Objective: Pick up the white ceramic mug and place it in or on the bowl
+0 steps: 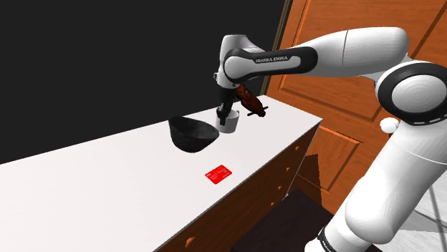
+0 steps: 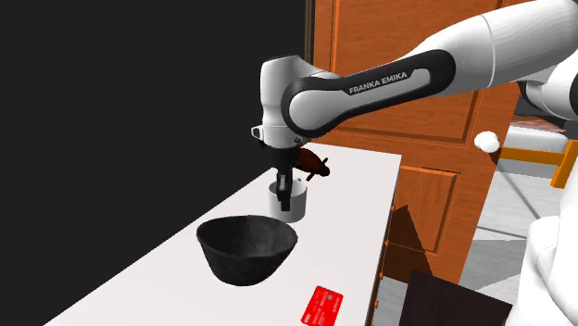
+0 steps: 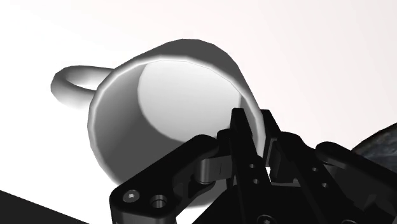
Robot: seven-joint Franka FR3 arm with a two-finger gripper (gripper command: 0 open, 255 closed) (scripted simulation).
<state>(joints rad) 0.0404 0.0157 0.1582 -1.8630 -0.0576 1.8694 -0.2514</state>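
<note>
Behind everything, a tall orange-brown wooden door (image 1: 315,28) and, next to it, a black area. In front of these, a long white cabinet top (image 1: 107,186) over wooden drawer fronts. Above it, a white arm (image 1: 344,57) with dark joints, stretched from the stand side across to the back edge and bent straight down at the wrist. On the top, about midway between back and front edges, a dark rough bowl (image 1: 192,134), upright and open-mouthed. Just beside the bowl, closer to the back edge and to the end of the top by the door, the white mug (image 1: 229,126), upright, near the bowl without touching it. Directly over the mug, the black gripper (image 1: 228,113), pointing down into it. Seen from the wrist camera: gripper (image 3: 253,127) narrow, one finger inside the mug (image 3: 159,95) and one outside, pinched on the wall at the rim, handle sticking out on the side opposite the fingers. Hard to tell whether the mug rests on the top or hangs just clear of it. Past the mug, toward the corner by the door, a small brown object (image 1: 252,106), shape unclear. Near the front edge, well apart from the bowl, a flat red card (image 1: 219,173).
</note>
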